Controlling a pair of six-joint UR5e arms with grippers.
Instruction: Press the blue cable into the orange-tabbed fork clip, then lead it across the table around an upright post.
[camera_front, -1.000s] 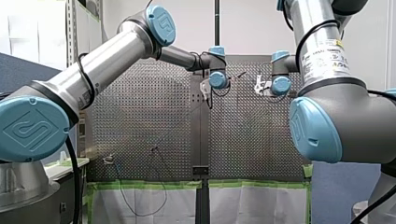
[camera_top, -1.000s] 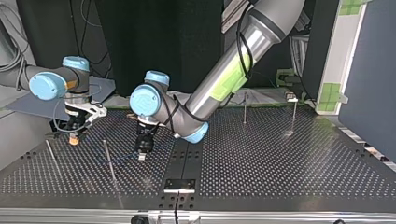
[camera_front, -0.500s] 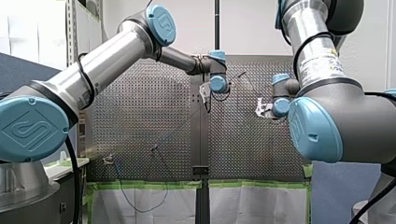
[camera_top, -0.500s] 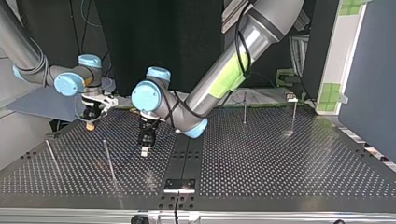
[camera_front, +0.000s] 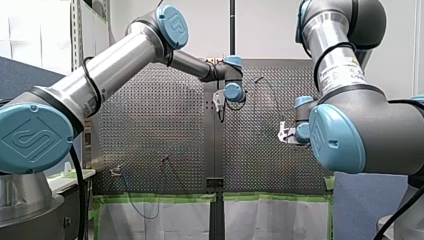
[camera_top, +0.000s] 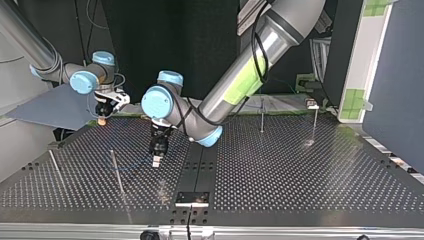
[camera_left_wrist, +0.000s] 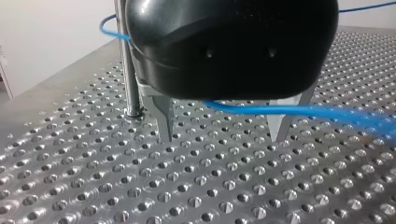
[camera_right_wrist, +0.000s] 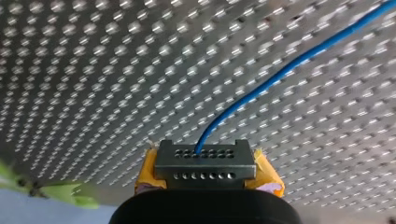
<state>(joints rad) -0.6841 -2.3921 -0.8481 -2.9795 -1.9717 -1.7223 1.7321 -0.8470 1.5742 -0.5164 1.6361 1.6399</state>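
Cable-routing rig, mid-job: the right gripper (camera_right_wrist: 205, 156), yellow pads showing either side, is clamped on the blue cable (camera_right_wrist: 299, 60), which leaves its tip and runs out over the perforated table (camera_top: 300, 170). In the top view that gripper hangs at the far left, about over the table's far edge & well apart from the work. The left gripper (camera_left_wrist: 222, 137) stands tip-down near the table's middle, just above the holes, w/ its metal fingers (camera_left_wrist: 166, 119) spread wide & nothing pinched btwn them. The cable passes loose across the gap, its long axis running finger to finger, approx level w/ the table. An upright post (camera_left_wrist: 129, 70) rises just beside one finger. A loop of cable shows behind it, so the line appears to bend round that post before crossing at the left gripper. In the top view the cable lies left-right btwn post & left gripper, post on the left. Left arm is by far the nearer to post & cable span; right arm only holds the end. The orange-tabbed fork clip can't be made out in any view, so whether the cable is seated there can't be told. Likely need: to grip the cable the left wrist must turn, since its fingers line up along the cable, not across it
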